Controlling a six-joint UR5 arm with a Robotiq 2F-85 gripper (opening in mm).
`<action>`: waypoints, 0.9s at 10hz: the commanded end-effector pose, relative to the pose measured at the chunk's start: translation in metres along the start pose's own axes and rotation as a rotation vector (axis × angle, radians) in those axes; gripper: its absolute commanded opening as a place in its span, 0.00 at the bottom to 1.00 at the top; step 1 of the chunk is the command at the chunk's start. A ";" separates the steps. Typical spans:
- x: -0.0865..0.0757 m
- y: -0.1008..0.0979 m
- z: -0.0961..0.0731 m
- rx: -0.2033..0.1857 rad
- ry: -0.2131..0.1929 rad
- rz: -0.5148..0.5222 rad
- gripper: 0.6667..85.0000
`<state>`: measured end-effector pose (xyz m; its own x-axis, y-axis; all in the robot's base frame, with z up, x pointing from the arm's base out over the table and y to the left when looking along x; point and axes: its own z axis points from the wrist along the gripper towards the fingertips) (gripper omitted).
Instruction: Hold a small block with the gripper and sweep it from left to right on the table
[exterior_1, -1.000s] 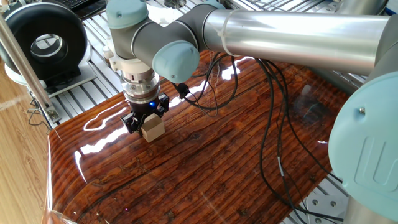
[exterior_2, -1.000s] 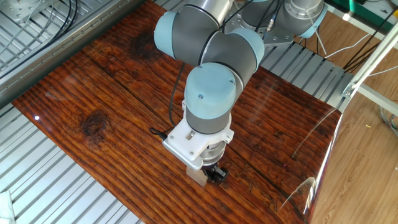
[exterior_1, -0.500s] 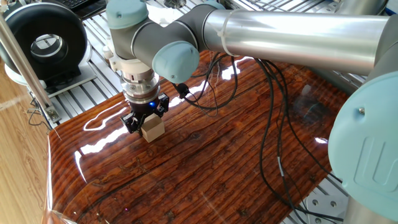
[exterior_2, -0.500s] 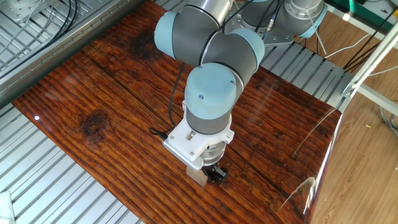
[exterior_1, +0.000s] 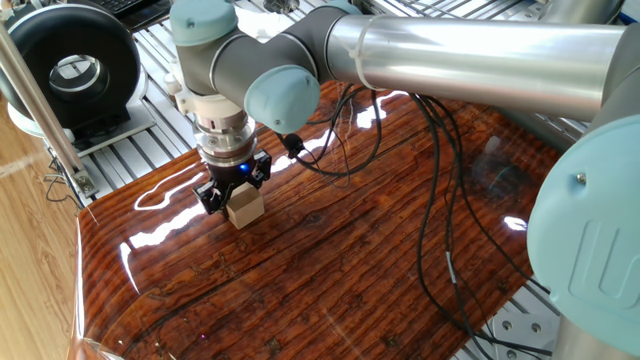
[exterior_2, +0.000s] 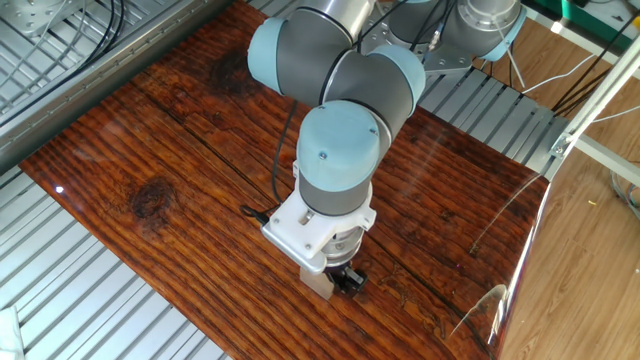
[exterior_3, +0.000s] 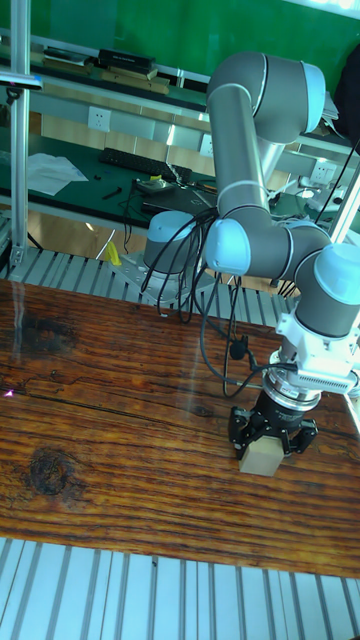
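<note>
Right now your gripper (exterior_1: 232, 194) is clamped on the small block (exterior_1: 245, 207), its black prongs pressing opposite sides of the pale cube, which sits on the desk (exterior_1: 330, 270) directly under the wrist. You have no trays or bins on the board; the block is the only loose thing on it, and black cables (exterior_1: 440, 210) trail across the glossy wood on the far side of the arm in one fixed view.

Look at the edges. In the tall fixed view the block (exterior_3: 262, 456) and gripper (exterior_3: 272, 432) stand toward the right end of the desk (exterior_3: 100, 450), with a long stretch of bare wood running left. In the other fixed view the block (exterior_2: 320, 283) peeks out beneath the white flange near the board's lower edge, close to the ribbed aluminium slats (exterior_2: 90, 290). In that view the gripper (exterior_2: 342, 277) is mostly hidden by the wrist.
</note>
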<state>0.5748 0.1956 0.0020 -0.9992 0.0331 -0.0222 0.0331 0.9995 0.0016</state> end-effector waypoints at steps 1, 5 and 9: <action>-0.001 0.003 0.000 -0.009 0.000 0.011 0.00; 0.001 0.001 -0.007 -0.027 0.016 0.008 0.00; -0.001 0.001 -0.001 -0.012 0.003 0.011 0.00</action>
<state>0.5749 0.1948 0.0032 -0.9992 0.0346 -0.0190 0.0345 0.9994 0.0054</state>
